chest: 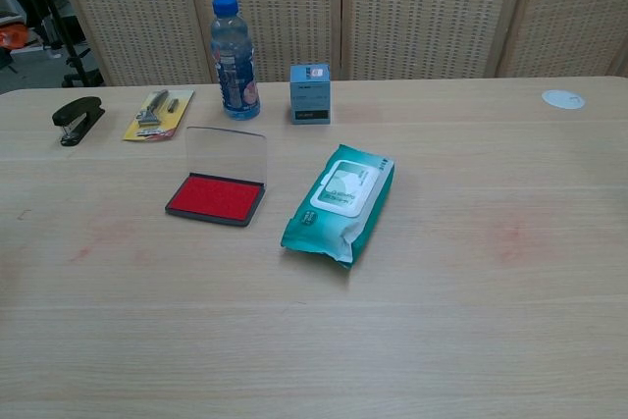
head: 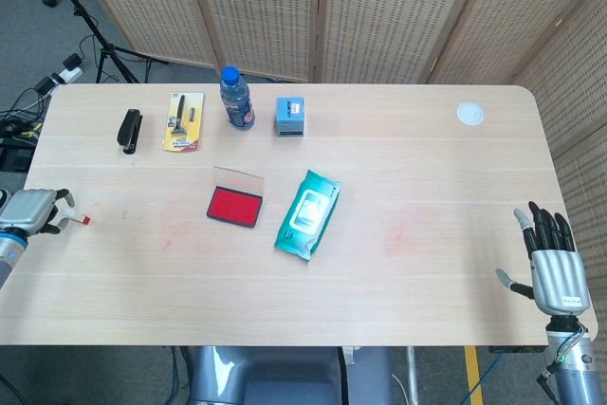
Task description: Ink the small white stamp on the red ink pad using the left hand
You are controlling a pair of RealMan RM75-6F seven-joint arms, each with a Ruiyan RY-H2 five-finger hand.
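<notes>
Left robot hand (head: 30, 210): desk's left edge, fingers around the small white stamp (head: 80, 219), red tip outward.
Stamp handling: probably light, rigid; grip its body.
Red ink pad (head: 234, 206): open, mid-desk, well apart.

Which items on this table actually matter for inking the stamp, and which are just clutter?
Part of the job:
left hand, at the table's left edge
small white stamp, by that hand; grip unclear
red ink pad, lid open

Lying about:
stapler
carded tool pack
water bottle
small blue box
wet wipes pack
white disc
right hand, idle
</notes>
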